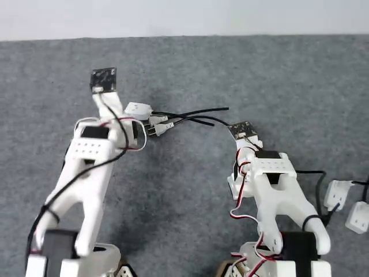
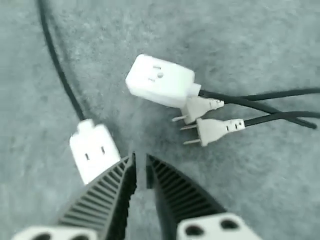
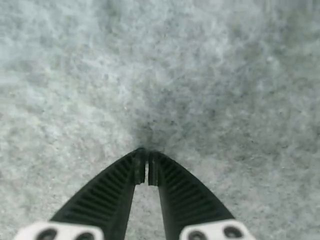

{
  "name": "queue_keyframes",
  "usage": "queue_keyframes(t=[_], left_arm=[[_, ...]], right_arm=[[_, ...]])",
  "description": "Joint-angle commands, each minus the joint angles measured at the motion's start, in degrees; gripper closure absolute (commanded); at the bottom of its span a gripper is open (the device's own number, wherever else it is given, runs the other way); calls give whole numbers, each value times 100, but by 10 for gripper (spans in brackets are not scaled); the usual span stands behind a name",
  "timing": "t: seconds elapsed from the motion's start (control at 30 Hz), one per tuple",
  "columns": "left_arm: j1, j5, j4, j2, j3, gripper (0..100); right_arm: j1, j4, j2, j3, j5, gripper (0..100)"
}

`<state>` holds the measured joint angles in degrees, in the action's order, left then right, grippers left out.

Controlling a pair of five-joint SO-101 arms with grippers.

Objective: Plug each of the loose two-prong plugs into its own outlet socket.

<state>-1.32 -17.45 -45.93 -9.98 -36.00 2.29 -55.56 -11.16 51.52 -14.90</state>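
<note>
Two loose white two-prong plugs (image 2: 200, 107) (image 2: 216, 130) lie side by side on the grey carpet, their black cords running off together. Their prongs are bare. A white outlet socket (image 2: 160, 80) lies touching the first plug's body, slots facing up. A second socket (image 2: 93, 151) on a black cord rests right beside one finger of my left gripper (image 2: 140, 161), which hovers shut with nothing in it, short of the plugs. In the high view the socket (image 1: 137, 109) and plugs (image 1: 160, 126) lie beside the left arm's wrist. My right gripper (image 3: 146, 166) is shut over bare carpet.
Two more white sockets (image 1: 337, 193) (image 1: 358, 217) on cords lie at the table's right edge, beside the right arm (image 1: 277, 184). The black plug cords (image 1: 196, 115) cross the middle between the arms. Grey carpet (image 1: 190, 202) covers the table.
</note>
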Motion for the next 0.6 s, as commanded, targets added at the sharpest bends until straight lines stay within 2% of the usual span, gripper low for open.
queue_keyframes(t=[0.0,0.07,0.13,0.3,0.57], left_arm=[[369,-1108,167,-607,-611,825],[527,-1486,325,-475,-813,730],[563,-1574,404,-290,-866,670],[615,-1881,404,378,-593,663],[1099,-1873,123,1960,760,663]], right_arm=[[66,57,-233,-9,-70,991],[66,57,-233,-9,-70,991],[75,57,-233,-9,-70,991],[75,40,-224,-9,-79,991],[66,22,-224,-9,-79,991]])
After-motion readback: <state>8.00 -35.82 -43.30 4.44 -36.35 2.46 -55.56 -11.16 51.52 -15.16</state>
